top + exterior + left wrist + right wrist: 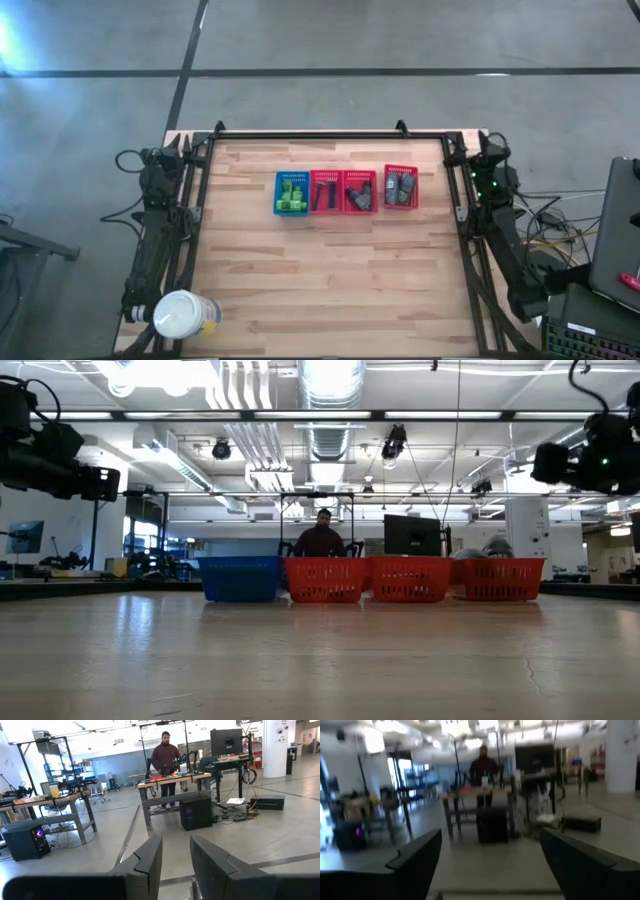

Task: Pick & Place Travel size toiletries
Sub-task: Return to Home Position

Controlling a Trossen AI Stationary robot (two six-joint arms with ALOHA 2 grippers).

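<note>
Four small mesh baskets stand in a row on the far half of the table. The blue basket [291, 193] holds bright green little bottles [292, 187]. A red basket [324, 192] holds thin dark items. A second red basket [360, 191] holds dark and grey items. The third red basket [400, 187] holds grey oval containers [401, 186]. My left gripper [176, 840] is parked at the table's left edge, open by a narrow gap. My right gripper [490, 832] is moving at the right edge, open wide. Both point past the far edge into the room and touch nothing.
A large white round jar [185, 315] stands at the near left corner of the table. A black frame [330, 134] borders the table's far edge and sides. A person [322, 532] stands at a bench in the room beyond the table.
</note>
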